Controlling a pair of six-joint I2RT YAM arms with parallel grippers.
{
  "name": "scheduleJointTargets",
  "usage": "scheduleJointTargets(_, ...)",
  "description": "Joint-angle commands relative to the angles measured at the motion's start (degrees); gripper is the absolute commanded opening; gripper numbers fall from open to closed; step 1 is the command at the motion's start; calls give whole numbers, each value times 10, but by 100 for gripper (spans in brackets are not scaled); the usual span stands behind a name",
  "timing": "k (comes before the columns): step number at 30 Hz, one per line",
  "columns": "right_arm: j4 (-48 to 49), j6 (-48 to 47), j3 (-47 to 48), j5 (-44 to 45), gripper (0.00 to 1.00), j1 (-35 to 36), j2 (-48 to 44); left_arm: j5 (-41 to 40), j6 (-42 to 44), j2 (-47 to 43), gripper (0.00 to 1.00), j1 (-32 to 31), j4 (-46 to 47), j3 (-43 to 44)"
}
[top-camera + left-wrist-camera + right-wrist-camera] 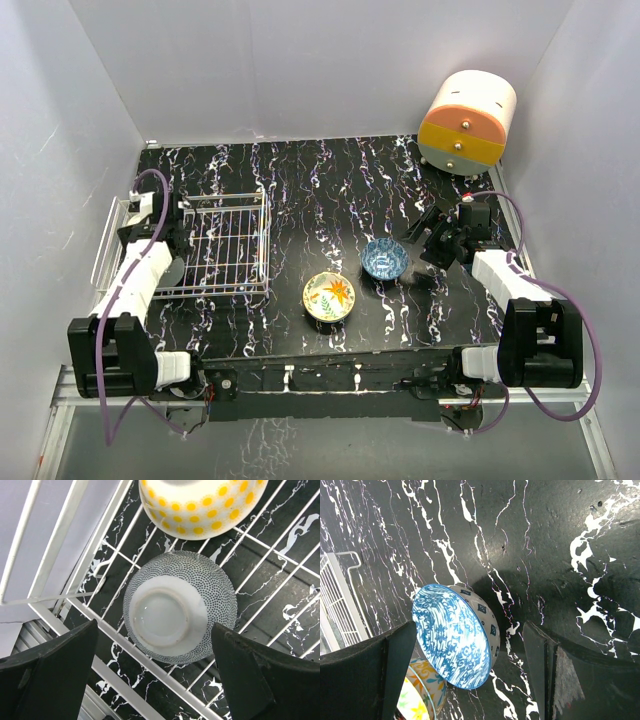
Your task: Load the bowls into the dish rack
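The left jaws stand wide apart and hold nothing. In the left wrist view they flank the grey bowl [180, 612] at the lower corners of the frame, with a gap on the left only. That bowl lies upside down in the rack [80, 545], foot ring up, near a corner. The yellow bowl [202, 505] sits just above it at the top of the frame, also in the rack. In the top view the left arm [140, 275] reaches over the rack's left edge.

The right jaws are also wide apart and empty. In the right wrist view the blue bowl [455, 635] shows between them, and no contact is visible. The flower bowl [422, 695] peeks in at the lower left, just beside the blue one. In the top view both bowls stand on the desk [330, 190] at centre, right of the rack. The blue bowl lies up and right of the flower bowl, near the right arm [500, 270].
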Motion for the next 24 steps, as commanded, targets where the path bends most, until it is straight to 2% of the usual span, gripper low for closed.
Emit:
scheduleJointTargets(1, 14, -9, -4, 0, 91, 0, -21, -24, -5, -39, 93, 10, -20, 19)
scheduleJointTargets(5, 11, -11, -5, 4, 91, 0, -21, 55, -18, -62, 92, 11, -12, 29)
scheduleJointTargets(8, 10, -10, -3, 9, 91, 0, -21, 187, -18, -82, 84, 10, 30, 16)
scheduleJointTargets(11, 6, -10, -2, 15, 91, 0, -22, 272, -24, -75, 78, 2, 63, 8)
scheduleJointTargets(19, -4, -12, -7, 30, 91, 0, -31, 388, -39, -39, 78, -5, 109, -16)
scheduleJointTargets(24, -5, -15, -7, 32, 91, 0, -32, 363, -60, -25, 78, -5, 113, -38)
